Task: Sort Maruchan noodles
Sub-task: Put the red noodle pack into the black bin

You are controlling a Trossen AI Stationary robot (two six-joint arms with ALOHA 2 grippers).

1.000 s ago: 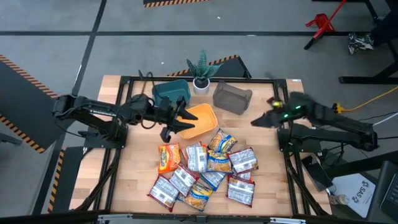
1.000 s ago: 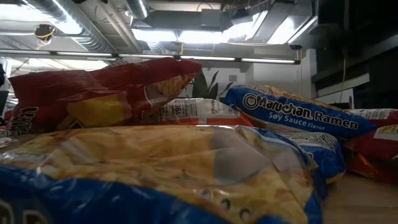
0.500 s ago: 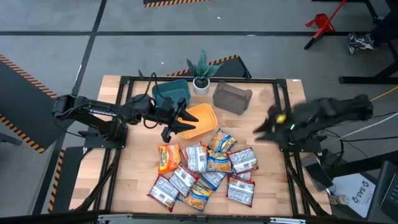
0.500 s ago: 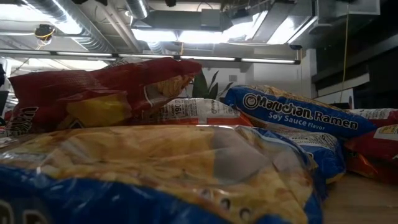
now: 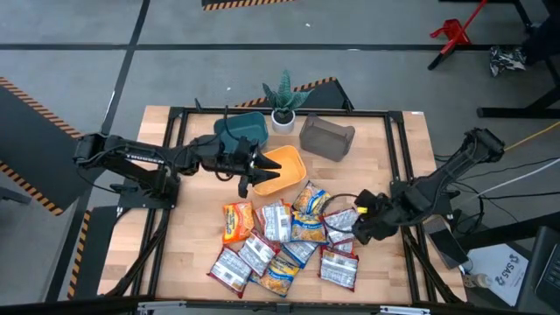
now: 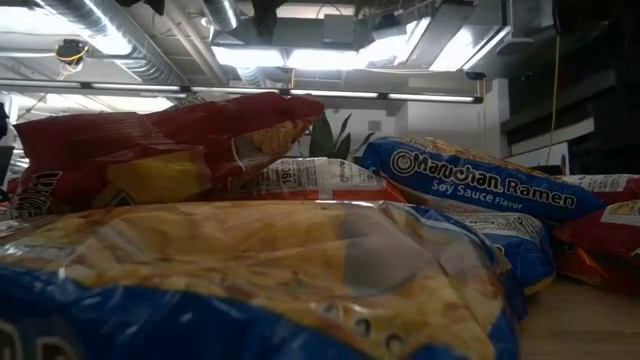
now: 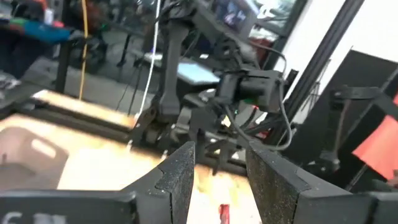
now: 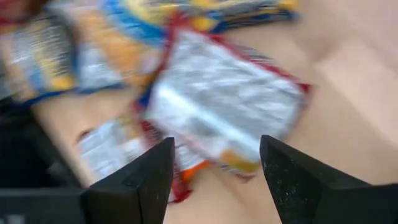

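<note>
The Maruchan noodle packets [image 5: 289, 236] lie in a loose overlapping heap on the near middle of the table, printed orange, yellow-and-blue and red-and-white. The low view shows them close up: a red packet [image 6: 160, 150], a blue soy-sauce packet [image 6: 480, 185] and a yellow-and-blue one [image 6: 250, 270]. My right gripper [image 5: 357, 229] is open at the heap's right edge, and its wrist view [image 8: 216, 140] looks down on a red-and-white packet [image 8: 224, 112] between the fingers. My left gripper [image 5: 254, 172] is open and empty over the orange bin's left rim, also seen in its wrist view [image 7: 221, 149].
Three bins stand on the far half of the table: teal [image 5: 241, 129], orange [image 5: 278, 166] and grey [image 5: 326, 136]. A small potted plant [image 5: 283, 101] stands behind them. Bare wood [image 5: 385, 149] shows on the far right of the table, and a dark frame runs along the table's edges.
My right arm has swung from the table's far right toward the near edge, tipping down until its gripper is at the right edge of the packet heap. The packets have stayed where they were.
</note>
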